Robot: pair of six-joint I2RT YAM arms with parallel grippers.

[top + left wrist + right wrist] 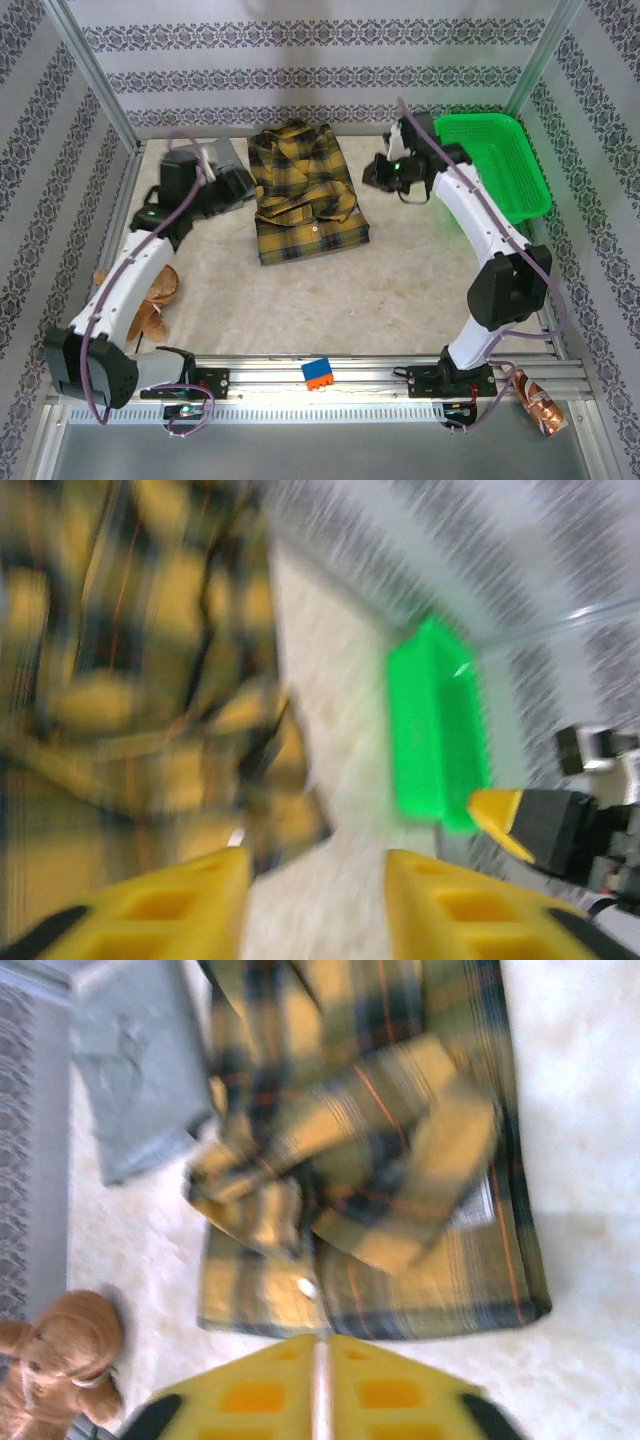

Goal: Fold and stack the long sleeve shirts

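Observation:
The yellow-and-black plaid shirt (305, 195) lies folded at the back middle of the table, its sleeves bunched on top (370, 1160). The grey shirt (232, 160) lies folded just left of it (135, 1080), partly under my left arm. My left gripper (222, 187) hovers between the grey and plaid shirts. In the blurred left wrist view its yellow fingers (315, 865) stand apart with nothing between them, the plaid shirt (120, 660) to their left. My right gripper (378, 172) hangs right of the plaid shirt, its fingers (322, 1345) pressed together and empty.
A green basket (495, 160) stands at the back right (440, 730). A brown plush toy (155, 300) lies at the left edge by my left arm (60, 1360). A small blue-and-orange block (317, 373) sits on the front rail. Patterned walls enclose the table.

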